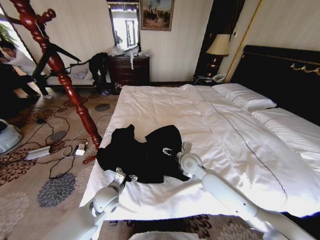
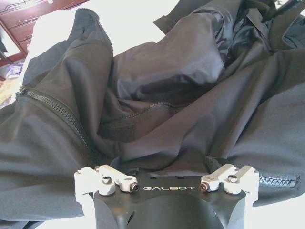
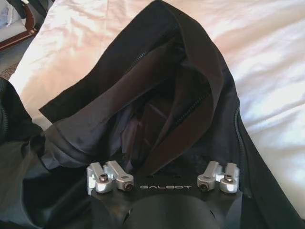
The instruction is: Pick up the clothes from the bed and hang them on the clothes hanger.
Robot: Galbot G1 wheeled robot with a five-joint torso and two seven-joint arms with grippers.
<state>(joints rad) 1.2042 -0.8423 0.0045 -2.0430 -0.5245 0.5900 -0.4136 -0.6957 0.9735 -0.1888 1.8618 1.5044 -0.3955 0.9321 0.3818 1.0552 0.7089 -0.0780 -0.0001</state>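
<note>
Both end effectors are down on the black coat, at the pick-up step.

The left end effector (image 1: 123, 176) presses into the near edge of the black coat (image 1: 145, 152), and the right end effector (image 1: 172, 151) sits on its right side by the collar; neither is clenched on fabric, since the fingers of both are open. Both arms reach forward with wrists bent down. The coat lies crumpled, zipper open, on the bed (image 1: 165, 107) near its foot corner. The coat stand (image 1: 60, 70) leans just off the bed's left side. Judging by this, the next move needs a firm hold at collar or shoulders before lifting.
</note>
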